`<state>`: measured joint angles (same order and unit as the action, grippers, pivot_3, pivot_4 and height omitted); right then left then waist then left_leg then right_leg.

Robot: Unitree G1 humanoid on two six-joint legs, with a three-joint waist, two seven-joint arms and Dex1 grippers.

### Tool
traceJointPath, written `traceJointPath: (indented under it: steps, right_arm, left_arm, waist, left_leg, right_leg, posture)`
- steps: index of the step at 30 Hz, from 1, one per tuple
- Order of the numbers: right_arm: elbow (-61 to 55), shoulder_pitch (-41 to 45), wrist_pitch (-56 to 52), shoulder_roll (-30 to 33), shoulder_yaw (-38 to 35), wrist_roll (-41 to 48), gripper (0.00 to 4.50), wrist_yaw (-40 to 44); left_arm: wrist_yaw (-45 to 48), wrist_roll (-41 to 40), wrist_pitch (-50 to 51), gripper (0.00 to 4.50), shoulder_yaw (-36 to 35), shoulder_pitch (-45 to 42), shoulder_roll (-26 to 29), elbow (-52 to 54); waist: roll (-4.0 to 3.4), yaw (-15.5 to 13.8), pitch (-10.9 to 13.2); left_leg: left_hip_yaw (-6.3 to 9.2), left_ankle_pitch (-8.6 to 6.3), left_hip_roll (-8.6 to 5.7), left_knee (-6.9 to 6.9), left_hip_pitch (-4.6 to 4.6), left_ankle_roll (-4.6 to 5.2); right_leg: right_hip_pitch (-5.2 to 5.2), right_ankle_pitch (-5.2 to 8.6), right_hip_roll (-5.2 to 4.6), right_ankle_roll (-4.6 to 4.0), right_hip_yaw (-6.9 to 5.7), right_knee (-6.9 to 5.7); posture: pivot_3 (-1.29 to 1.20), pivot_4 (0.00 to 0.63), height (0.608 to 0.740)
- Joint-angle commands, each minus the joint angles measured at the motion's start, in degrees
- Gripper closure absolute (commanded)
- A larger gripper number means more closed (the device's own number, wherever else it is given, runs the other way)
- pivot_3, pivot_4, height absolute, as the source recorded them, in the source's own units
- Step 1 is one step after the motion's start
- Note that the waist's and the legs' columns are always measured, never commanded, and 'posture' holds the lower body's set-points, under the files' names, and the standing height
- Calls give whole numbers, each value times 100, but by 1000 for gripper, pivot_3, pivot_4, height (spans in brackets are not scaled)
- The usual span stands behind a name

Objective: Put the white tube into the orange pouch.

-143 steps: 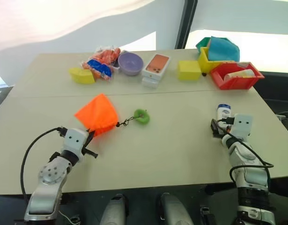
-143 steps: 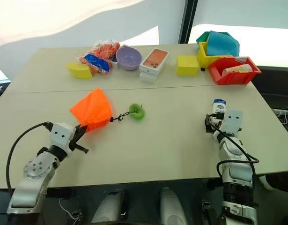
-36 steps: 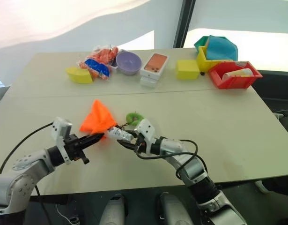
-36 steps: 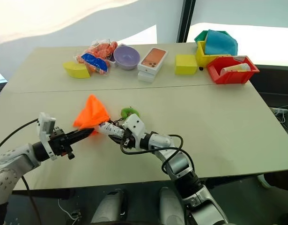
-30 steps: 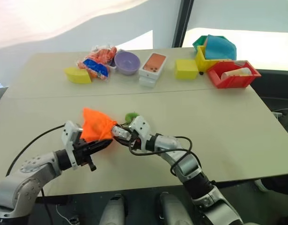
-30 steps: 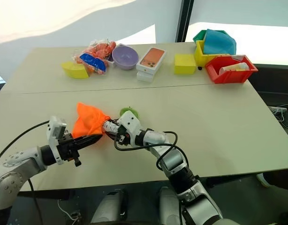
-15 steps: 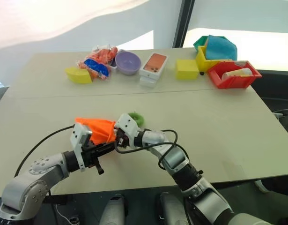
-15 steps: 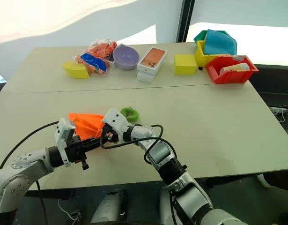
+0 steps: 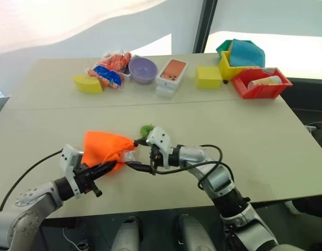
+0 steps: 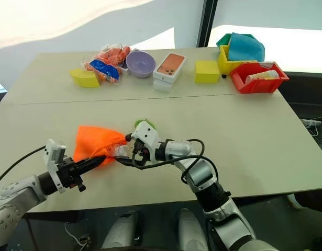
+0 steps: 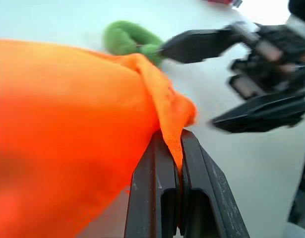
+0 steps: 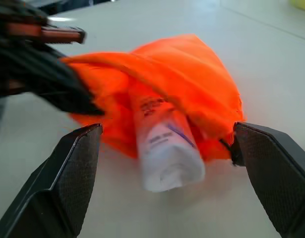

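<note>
The tube (image 12: pixel 164 151) lies half inside the pouch (image 9: pixel 103 149) on the bench (image 9: pixel 265 136), its cap end hidden by fabric. The left end effector (image 11: pixel 173 148) pinches the pouch's rim. The right end effector (image 12: pixel 167 148), which held the tube a second ago, now stands wide, clear of it.

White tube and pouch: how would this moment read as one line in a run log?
white tube: partly inside orange pouch, end sticking out | left gripper: shut on pouch edge | right gripper: open, tube released
</note>
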<state>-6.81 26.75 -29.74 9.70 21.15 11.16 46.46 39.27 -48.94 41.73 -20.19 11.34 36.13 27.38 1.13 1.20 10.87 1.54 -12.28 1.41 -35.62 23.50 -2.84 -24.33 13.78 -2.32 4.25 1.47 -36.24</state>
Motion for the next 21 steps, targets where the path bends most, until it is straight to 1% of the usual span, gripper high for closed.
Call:
traceJointPath:
  steps: [1, 2, 3, 4, 6, 8, 9, 11, 18, 21]
  right_arm:
    - [-323, -147, -141, 121, -125, 255, 624, 70]
    - [-341, -189, -216, 171, -93, 288, 899, 98]
    - [-335, -228, -279, 233, -6, 258, 1378, 115]
    - [-318, -243, -300, 265, 80, 197, 1973, 103]
    - [-252, -220, -334, 251, 214, 105, 2978, 31]
    - [-128, -143, -307, 197, 350, -59, 4118, -103]
    - [13, -75, -254, 121, 403, -216, 4465, -286]
    - [189, 12, -134, 28, 491, -380, 4465, -442]
    - [608, 327, 192, -540, 724, -482, 4465, -523]
    - [869, 546, 308, -917, 981, -562, 4465, -509]
  left_arm:
    - [-41, -246, -44, 4500, -280, 24, -75, 32]
    - [-46, -271, -31, 4500, -299, 35, -90, 36]
    - [-51, -280, -24, 4500, -298, 42, -94, 39]
    - [-55, -283, -20, 4500, -288, 43, -91, 43]
    - [-62, -299, -7, 4500, -266, 28, -79, 41]
    - [-69, -318, 22, 4500, -234, -1, -68, 51]
    - [-72, -348, 48, 4500, -226, -21, -60, 66]
    - [-67, -380, 82, 4500, -227, -47, -44, 79]
    - [-65, -476, 186, 4500, -155, -79, 25, 203]
    - [-82, -454, 176, 4500, -64, -56, 29, 292]
  waist:
    - [1, 0, -1]
    - [1, -1, 0]
    - [1, -2, 0]
    - [1, -2, 0]
    - [1, 10, 0]
    - [1, 14, 0]
    - [1, 11, 0]
    - [1, 7, 0]
    - [1, 13, 0]
    - [1, 19, 0]
  left_leg:
    - [0, 0, 0, 0, 0, 0]
    - [0, 0, 1, 1, 0, 0]
    - [-1, 0, 1, 1, 0, 0]
    - [-2, 0, 0, 3, 0, 0]
    - [-3, 0, 0, 3, 1, 0]
    - [-3, 0, 1, 4, 0, 0]
    - [-2, 0, 2, 4, 1, 0]
    - [-3, 0, 3, 4, 1, 0]
    - [-4, 0, 2, 6, 3, 0]
    - [-3, 0, 3, 6, 3, 0]
  right_leg:
    - [0, -1, -1, -1, 0, 2]
    - [0, -1, -1, -2, 0, 3]
    - [0, -3, -2, -6, 0, 4]
    - [0, -3, -3, -6, 0, 4]
    - [-1, -3, -3, -7, 1, 5]
    - [-3, -4, -2, -8, 0, 5]
    - [-4, -5, -1, -9, 0, 5]
    - [-4, -5, 0, -11, 0, 5]
    - [-4, -6, 0, -11, 0, 9]
    - [-4, -6, 2, -11, 0, 8]
  posture:
    - [0, 150, 740]
    - [0, 150, 740]
    - [0, 150, 740]
    - [0, 150, 740]
    - [0, 150, 740]
    - [0, 150, 740]
    - [0, 150, 740]
    - [0, 150, 740]
    - [0, 150, 740]
    - [0, 150, 740]
